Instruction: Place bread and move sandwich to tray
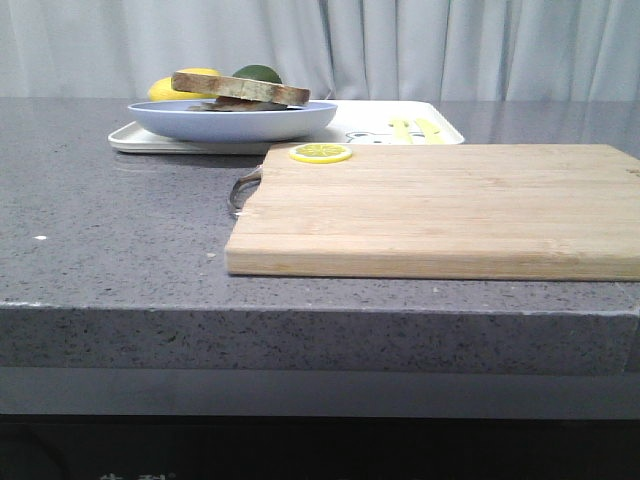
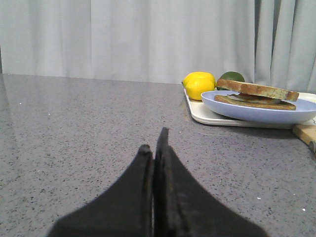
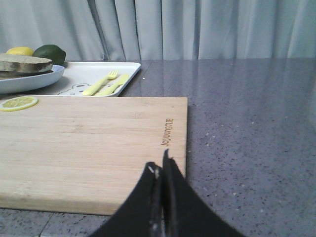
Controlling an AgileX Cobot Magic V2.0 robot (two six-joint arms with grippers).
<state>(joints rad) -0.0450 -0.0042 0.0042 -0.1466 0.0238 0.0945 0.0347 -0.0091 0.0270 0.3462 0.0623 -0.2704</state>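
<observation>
A thick slice of bread [image 1: 240, 88] with a dark crust lies on top of a second slice [image 2: 254, 103] on a round light-blue plate [image 1: 230, 122]; something pale shows between the slices. The plate stands on the left part of the white tray [image 1: 370, 118] at the back. The bread also shows in the left wrist view [image 2: 256, 89] and the right wrist view [image 3: 24, 62]. My left gripper [image 2: 157, 143] is shut and empty, low over bare counter, well short of the tray [image 2: 207, 116]. My right gripper [image 3: 160, 163] is shut and empty over the wooden board's near corner. Neither gripper shows in the front view.
A wooden cutting board [image 1: 440, 210] lies in front of the tray, with a lemon slice [image 1: 320, 153] at its far left corner. A whole lemon [image 2: 199, 85] and a green fruit [image 2: 232, 76] sit behind the plate. A yellow fork and knife [image 3: 101, 84] lie on the tray.
</observation>
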